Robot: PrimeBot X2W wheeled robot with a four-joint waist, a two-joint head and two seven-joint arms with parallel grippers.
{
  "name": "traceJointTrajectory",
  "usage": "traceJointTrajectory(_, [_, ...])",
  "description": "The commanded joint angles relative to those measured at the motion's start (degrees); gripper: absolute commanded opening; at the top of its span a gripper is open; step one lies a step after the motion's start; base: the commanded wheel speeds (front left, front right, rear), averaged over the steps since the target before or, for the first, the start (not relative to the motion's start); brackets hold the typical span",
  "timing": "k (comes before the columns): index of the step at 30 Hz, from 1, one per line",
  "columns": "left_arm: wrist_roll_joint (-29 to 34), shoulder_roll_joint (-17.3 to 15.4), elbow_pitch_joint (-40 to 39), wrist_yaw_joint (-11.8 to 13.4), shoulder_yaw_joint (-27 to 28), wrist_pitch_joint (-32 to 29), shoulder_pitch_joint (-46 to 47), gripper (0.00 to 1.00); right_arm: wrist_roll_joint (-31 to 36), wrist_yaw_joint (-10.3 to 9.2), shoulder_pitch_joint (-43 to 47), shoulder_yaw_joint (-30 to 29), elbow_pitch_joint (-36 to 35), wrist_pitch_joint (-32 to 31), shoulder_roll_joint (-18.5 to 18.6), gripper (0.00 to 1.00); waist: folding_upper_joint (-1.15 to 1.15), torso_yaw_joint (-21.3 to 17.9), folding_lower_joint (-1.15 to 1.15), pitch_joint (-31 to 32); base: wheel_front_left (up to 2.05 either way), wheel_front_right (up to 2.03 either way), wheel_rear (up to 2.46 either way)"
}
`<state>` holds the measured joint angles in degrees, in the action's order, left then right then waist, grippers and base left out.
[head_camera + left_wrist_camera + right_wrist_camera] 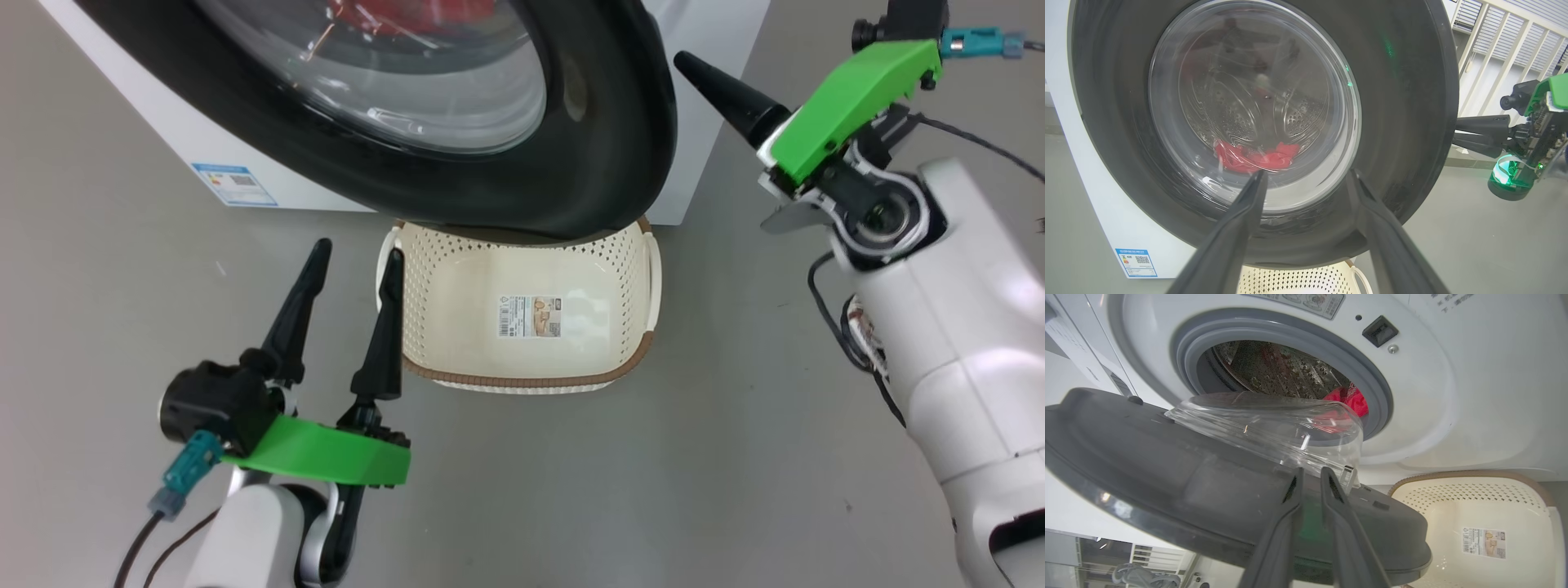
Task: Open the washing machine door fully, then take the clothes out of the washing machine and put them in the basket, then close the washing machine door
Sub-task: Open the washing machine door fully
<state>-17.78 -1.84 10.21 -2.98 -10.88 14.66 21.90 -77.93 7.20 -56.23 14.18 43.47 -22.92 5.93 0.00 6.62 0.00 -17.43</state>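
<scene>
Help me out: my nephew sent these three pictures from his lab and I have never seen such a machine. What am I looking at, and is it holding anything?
It is a wheeled robot with two arms, each ending in two long dark fingers. One picture comes from a camera on its head, looking down; the other two come from cameras on its wrists, looking along the fingers.

Before it stands a white washing machine. The washing machine door, black-rimmed with a glass bowl, is partly open. Red clothes lie in the drum. On the grey floor below sits an empty cream basket.

The left gripper hangs open in front of the door's outer side, higher than the basket, holding nothing. The right gripper has its fingers nearly together at the door's inner side, by the glass; I cannot tell whether they touch it.
</scene>
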Motion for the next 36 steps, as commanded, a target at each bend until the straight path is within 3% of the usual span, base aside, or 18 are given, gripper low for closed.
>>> traceJointTrajectory(1, [-0.1,-1.0,-1.2,0.3,2.3,0.3,-0.7,1.0,3.7,0.29,1.4,2.1,-2.4,4.1,0.0,1.0,0.0,-0.4,0.0,0.4,0.0,0.0,0.0])
traceJointTrajectory(8, [0.1,-1.0,-1.0,0.3,3.6,0.3,-1.7,1.0,17.8,0.29,5.1,10.6,-3.0,20.3,3.4,1.0,0.0,-1.6,0.0,1.3,0.0,0.0,0.0])
traceJointTrajectory(18, [0.4,-1.0,-1.2,0.2,4.9,0.3,-2.7,1.0,35.3,0.29,6.5,15.4,0.8,36.5,5.4,1.0,0.0,-3.1,0.0,1.8,0.0,0.0,0.0])
traceJointTrajectory(22, [0.7,-1.0,-1.4,0.0,5.3,0.3,-2.7,1.0,44.1,0.29,7.2,11.3,0.9,37.8,4.8,1.0,0.0,-3.5,0.0,1.4,0.0,0.0,0.0])
traceJointTrajectory(30, [1.0,-1.0,-1.8,-0.3,6.4,0.3,-2.6,1.0,65.1,0.29,18.3,-7.0,-15.8,37.9,-0.6,1.0,0.0,-3.8,0.0,0.9,0.0,0.0,0.0])
traceJointTrajectory(36, [1.2,-1.0,-2.1,-0.4,6.9,0.3,-2.5,1.0,72.7,0.29,26.4,-11.1,-26.2,37.9,-2.9,1.0,0.0,-4.1,0.0,0.6,0.0,0.0,0.0])
